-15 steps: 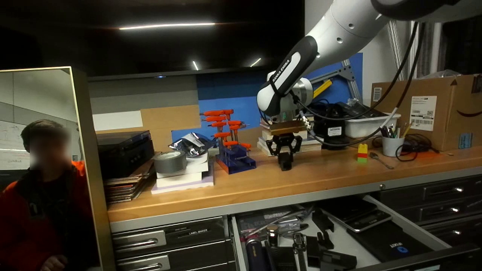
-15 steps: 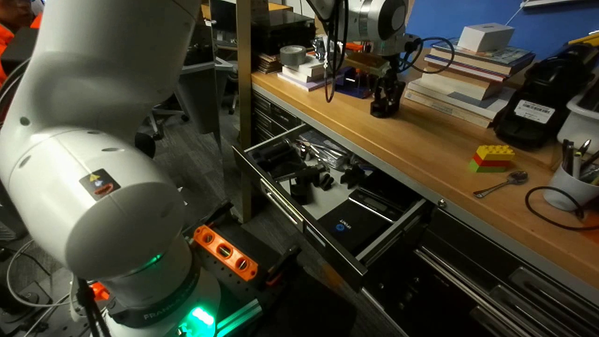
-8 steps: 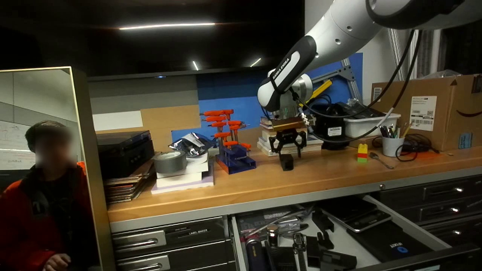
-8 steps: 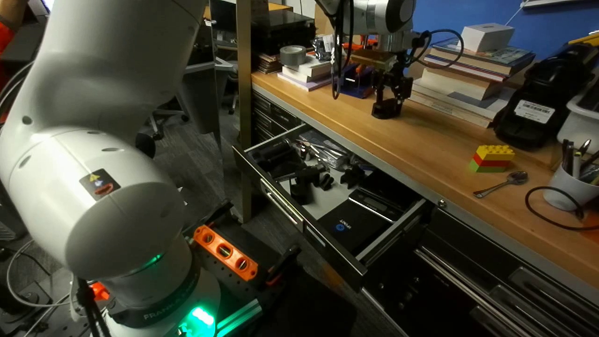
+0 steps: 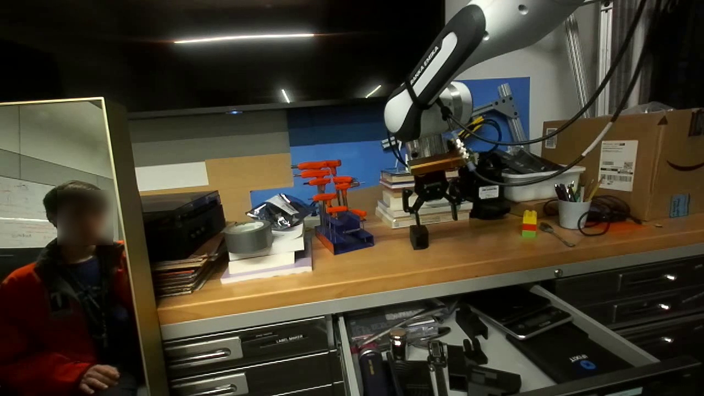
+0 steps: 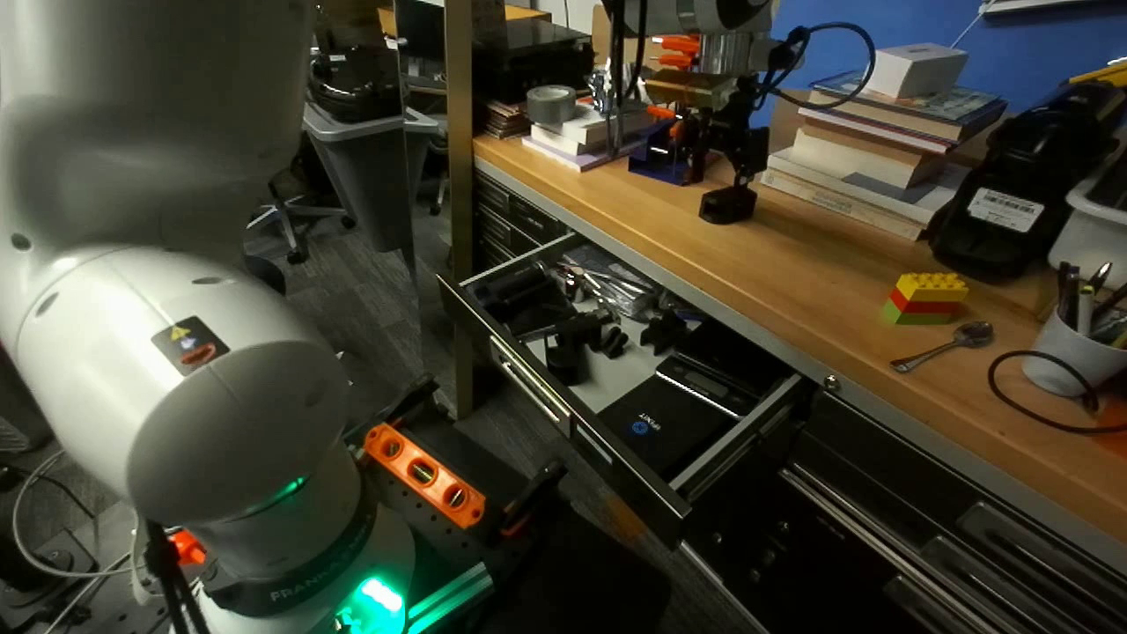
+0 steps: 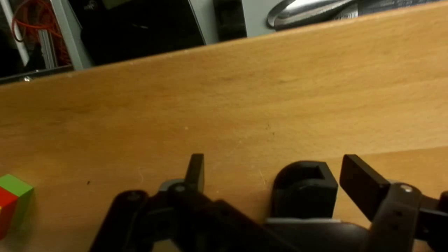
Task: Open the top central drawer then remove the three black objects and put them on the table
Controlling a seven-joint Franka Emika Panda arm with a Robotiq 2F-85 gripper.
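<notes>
The fingers (image 7: 364,187) stand wide apart, holding nothing. One black object (image 7: 304,196) rests on the desk (image 7: 210,105) near one of them; contact cannot be determined. The top central drawer (image 6: 623,380) stands open.

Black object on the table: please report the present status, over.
Hand open, holding nothing. Black object on table. Drawer open. Book stack near hand.

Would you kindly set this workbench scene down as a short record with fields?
Storage: wide, dark grey metal drawer, pulled open
Contents: several chunky black items, among other things
Set out: one small, chunky black object, on the light brown wooden bench top
Robot: black two-fingered hand, open, holding nothing
Also on top: yellow, red and green brick stack; silver metal spoon
</notes>
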